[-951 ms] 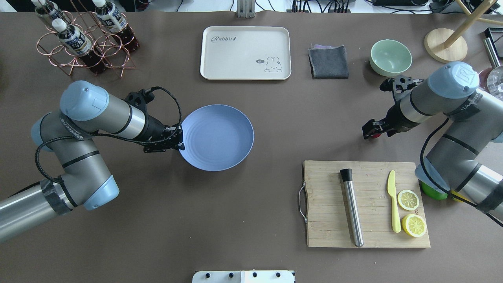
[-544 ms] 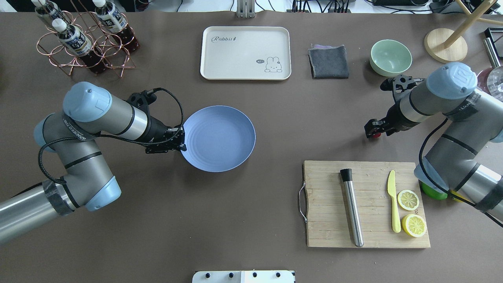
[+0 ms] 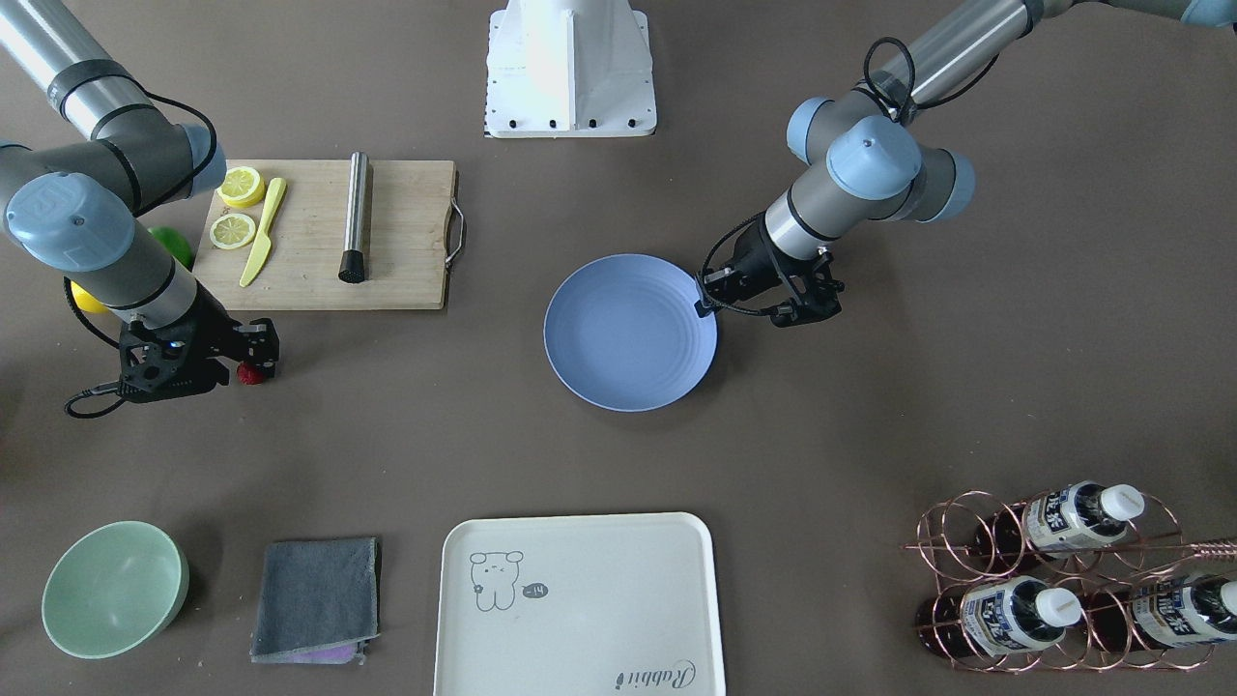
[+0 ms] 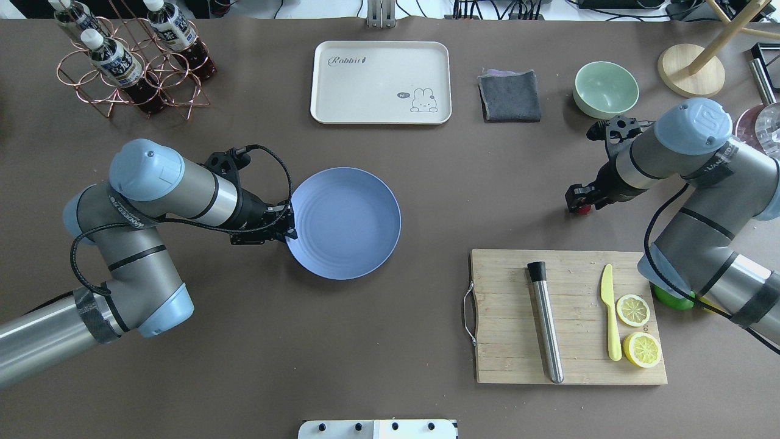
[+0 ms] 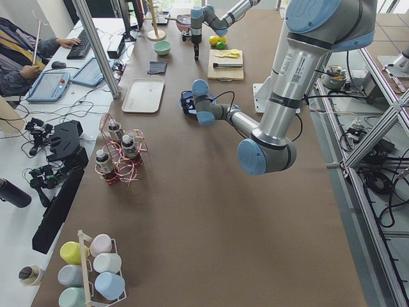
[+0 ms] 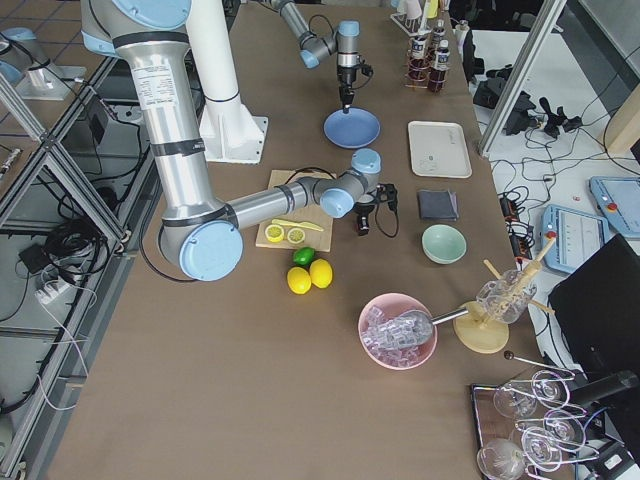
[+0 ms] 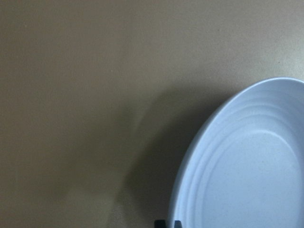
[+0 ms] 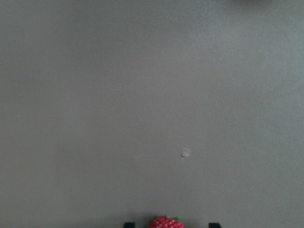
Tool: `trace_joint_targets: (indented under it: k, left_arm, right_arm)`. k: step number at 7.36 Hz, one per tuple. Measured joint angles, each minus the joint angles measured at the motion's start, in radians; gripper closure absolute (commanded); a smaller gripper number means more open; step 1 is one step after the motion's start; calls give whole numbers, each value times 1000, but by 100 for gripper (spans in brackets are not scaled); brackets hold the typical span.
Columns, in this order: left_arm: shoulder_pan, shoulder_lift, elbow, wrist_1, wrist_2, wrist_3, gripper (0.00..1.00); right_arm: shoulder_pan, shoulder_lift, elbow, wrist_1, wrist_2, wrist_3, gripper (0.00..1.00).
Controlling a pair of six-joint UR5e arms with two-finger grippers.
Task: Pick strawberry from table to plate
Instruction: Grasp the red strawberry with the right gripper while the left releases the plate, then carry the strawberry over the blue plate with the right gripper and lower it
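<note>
The periwinkle-blue plate (image 4: 353, 231) (image 3: 628, 338) lies left of centre on the grey-brown table (image 4: 439, 183). My left gripper (image 4: 291, 223) (image 3: 704, 301) is starting to open at its left rim. In the left wrist view the plate (image 7: 251, 180) fills the right side, with a shadow beside its rim. The tiny red strawberry (image 4: 583, 210) (image 3: 250, 373) sits on the table at the right, above the cutting board. My right gripper (image 4: 577, 202) (image 3: 257, 356) hangs open over it. At the bottom edge of the right wrist view the strawberry (image 8: 164, 222) sits between the two spread fingertips.
A wooden cutting board (image 4: 506, 317) carries a steel rod, a yellow knife and two lemon halves. A cream tray (image 4: 381, 82), a grey cloth (image 4: 510, 96), a mint bowl (image 4: 606, 89) and a copper bottle rack (image 4: 131, 67) line the far edge.
My left arm has pulled the plate a little to the right and toward the robot. The right gripper has stayed over the strawberry, with only a slight shift of the arm.
</note>
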Motion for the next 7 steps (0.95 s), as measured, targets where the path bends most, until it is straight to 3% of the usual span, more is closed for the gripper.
trace_joint_targets:
  k: [4,7]
  left_arm:
    - [-77,19,-29,0,-72,0,12]
    - [-142,125,-96,-5,-115,14,6]
  right_arm:
    - [3,9,35,-6,12,16,100]
    - [-66,181,67,-105,-7,197,100]
